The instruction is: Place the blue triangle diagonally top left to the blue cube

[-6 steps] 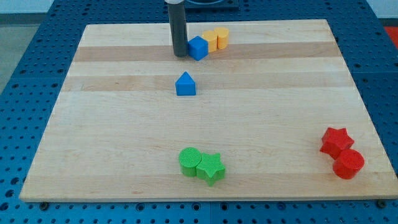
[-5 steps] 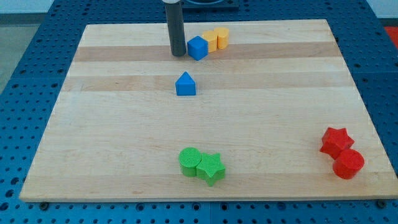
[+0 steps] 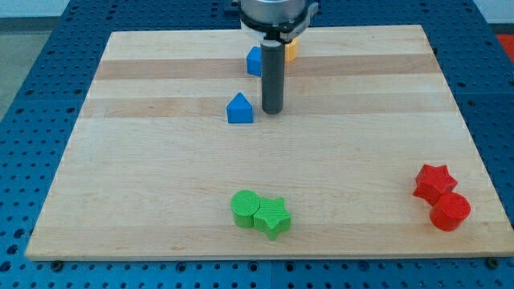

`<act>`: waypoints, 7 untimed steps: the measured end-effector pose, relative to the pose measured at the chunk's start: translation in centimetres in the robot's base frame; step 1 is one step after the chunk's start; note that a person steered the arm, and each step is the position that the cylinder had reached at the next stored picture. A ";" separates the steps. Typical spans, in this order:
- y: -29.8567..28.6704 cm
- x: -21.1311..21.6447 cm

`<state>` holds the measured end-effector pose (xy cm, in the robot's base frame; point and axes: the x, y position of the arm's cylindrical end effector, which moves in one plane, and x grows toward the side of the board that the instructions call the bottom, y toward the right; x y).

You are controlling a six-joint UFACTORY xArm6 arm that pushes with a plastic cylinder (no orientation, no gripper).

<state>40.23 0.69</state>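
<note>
One blue triangle block (image 3: 239, 108) lies on the wooden worktop (image 3: 161, 168), toward the view's bottom-left of the one blue cube (image 3: 254, 61). The tool is a plain rod without jaws; its tip (image 3: 273, 111) stands just right of the triangle. Also present: two partly hidden yellow blocks (image 3: 291, 50), two green blocks (image 3: 260, 213), two red blocks (image 3: 441, 197).

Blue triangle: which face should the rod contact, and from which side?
No grasping here, only pushing. My tip sits just to the view's right of the blue triangle. The blue cube lies toward the view's top. I would probably press the triangle's right face first, sliding it left, then push from its bottom side upward.
</note>
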 end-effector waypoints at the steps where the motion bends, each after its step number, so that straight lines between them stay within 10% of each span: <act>1: 0.0 2.3; 7: -11.7 -1.5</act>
<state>38.71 -10.97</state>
